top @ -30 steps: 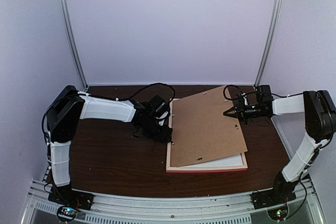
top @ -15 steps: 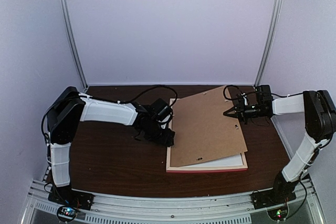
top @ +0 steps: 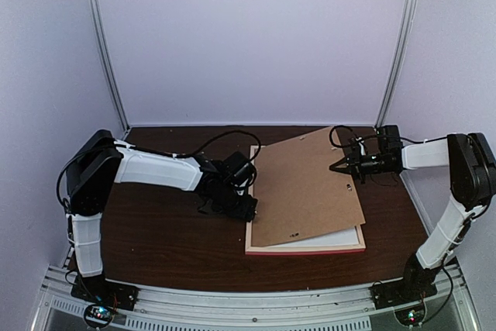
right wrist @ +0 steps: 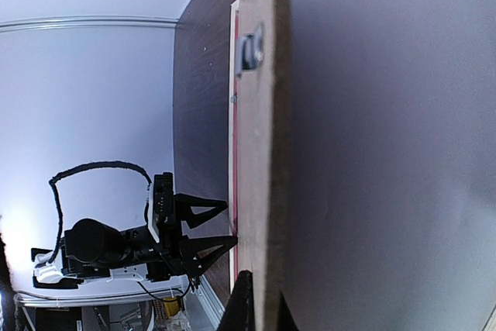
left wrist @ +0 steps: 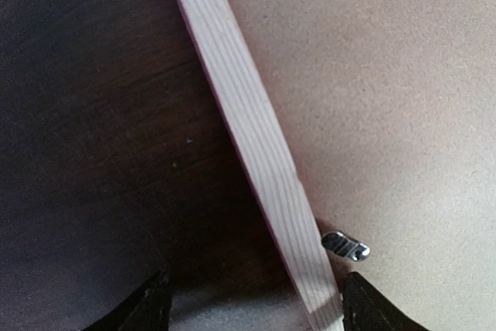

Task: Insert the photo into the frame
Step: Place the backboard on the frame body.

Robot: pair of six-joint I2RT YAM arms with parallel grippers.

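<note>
The frame (top: 306, 249) lies flat at centre right of the top view, red edge toward the bottom. The photo cannot be identified. Only a white sheet (top: 341, 239) shows inside the frame's lower edge, under the skewed backing board (top: 306, 187). The right hand (top: 341, 166) is pinched closed on the board's right edge. The left hand (top: 246, 208) stands wide, straddling the frame's left side.

Risk: lowered while skewed, the board would probably ride on the rim and not seat. A left-hand nudge could slide the frame across the desk (top: 170, 246).

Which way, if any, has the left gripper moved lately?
Yes: the left gripper moved toward the table's near edge and slightly right, along the frame's left side.
</note>
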